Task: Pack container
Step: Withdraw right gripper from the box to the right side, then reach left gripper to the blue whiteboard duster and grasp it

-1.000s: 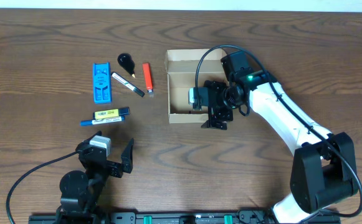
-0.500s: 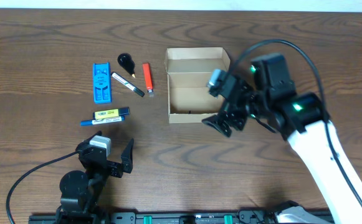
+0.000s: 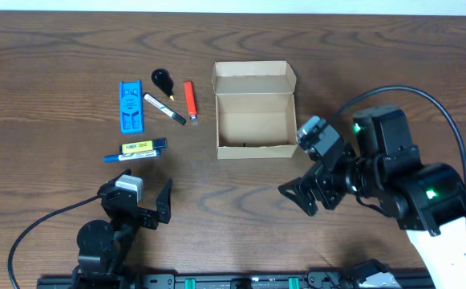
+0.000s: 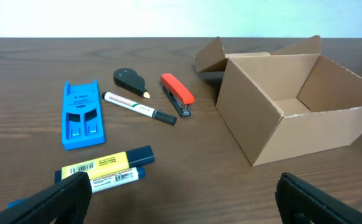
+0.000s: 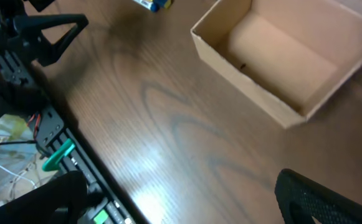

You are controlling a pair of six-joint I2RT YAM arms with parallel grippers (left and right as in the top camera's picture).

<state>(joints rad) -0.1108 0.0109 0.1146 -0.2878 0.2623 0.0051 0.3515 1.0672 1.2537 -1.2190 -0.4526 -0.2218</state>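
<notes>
container (image 3: pixel 253 153) top open; marker (image 3: pixel 164 108), stapler (image 3: pixel 189 98) just left

Dark wood-grain table (image 3: pixel 72 48), evenly lit

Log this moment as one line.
box: lid open | right hand: open, empty, off box's near-right corner | left hand: open, empty | stapler, marker: on table, left of box
</notes>
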